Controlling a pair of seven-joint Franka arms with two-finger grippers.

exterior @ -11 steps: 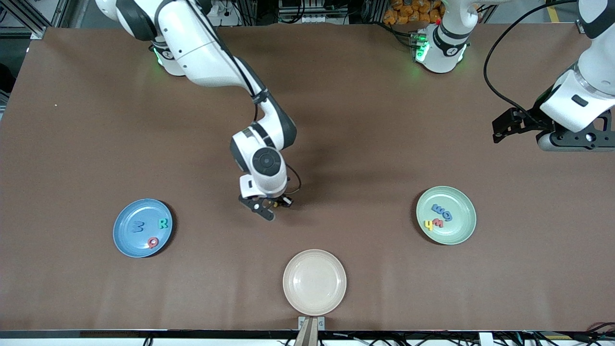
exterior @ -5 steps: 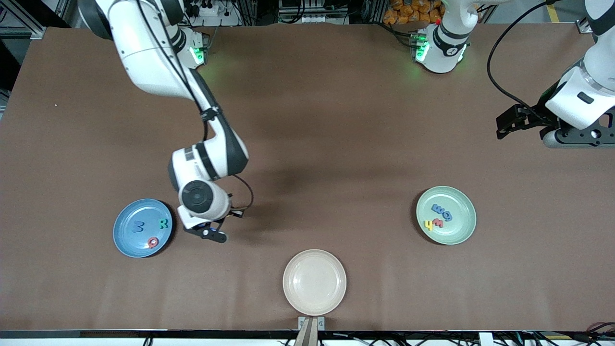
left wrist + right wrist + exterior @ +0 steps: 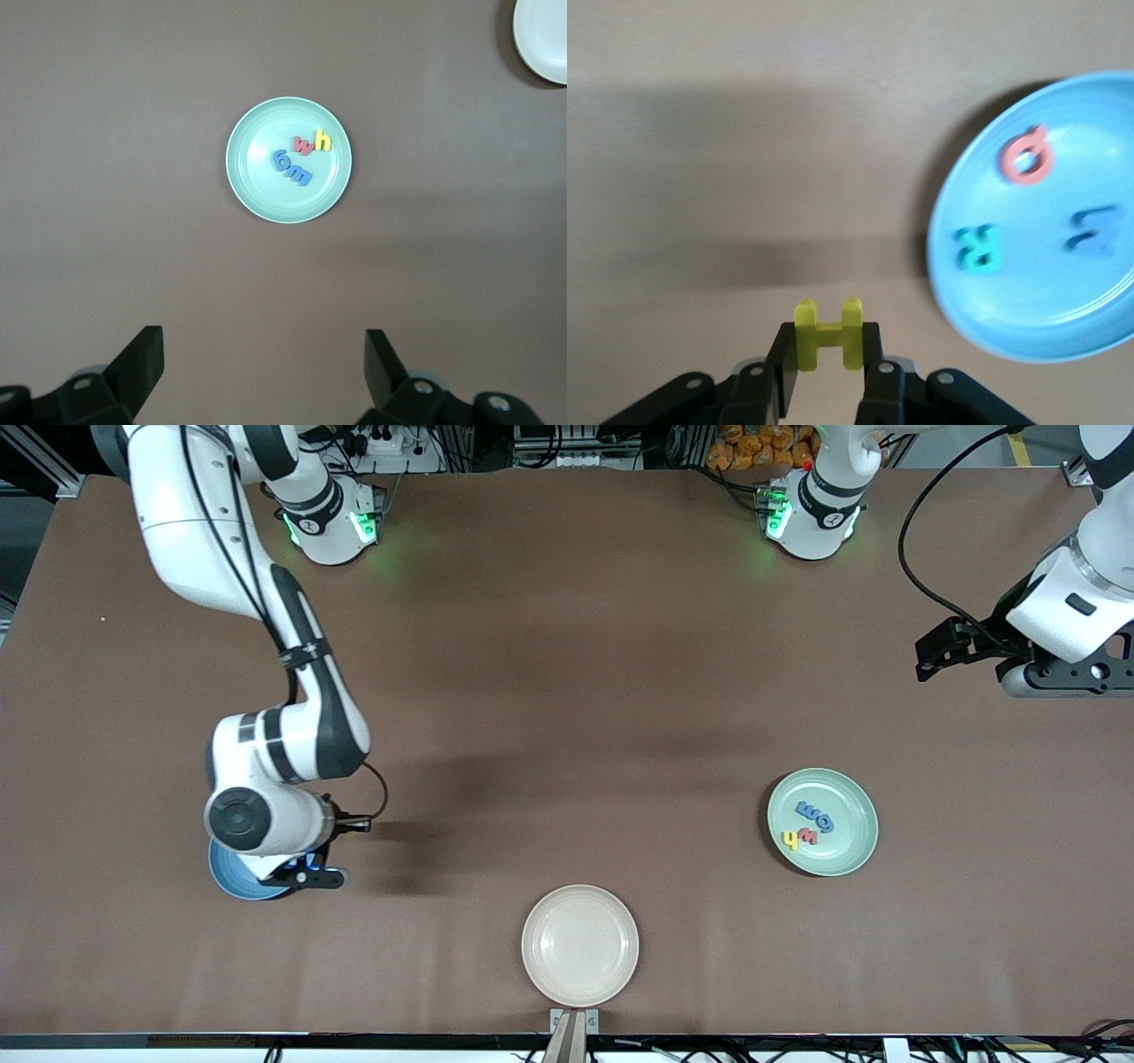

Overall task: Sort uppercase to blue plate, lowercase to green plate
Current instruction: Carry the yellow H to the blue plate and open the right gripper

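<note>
Yellow H point(image 3: 827, 334) sits pinched in the right gripper point(image 3: 827, 367) by the blue plate's point(image 3: 1099, 328) rim, not yet over it; released here, it could miss and land on the table point(image 3: 567, 646). Left gripper point(image 3: 261, 372) waits, spread wide and empty, above the green plate point(image 3: 257, 190).

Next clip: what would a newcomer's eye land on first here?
The right gripper pinching a yellow H close beside the blue plate, which already holds the red Q, teal R and blue M. Toward the left arm's end, the green plate holds four lowercase letters; the left gripper waits open.
</note>
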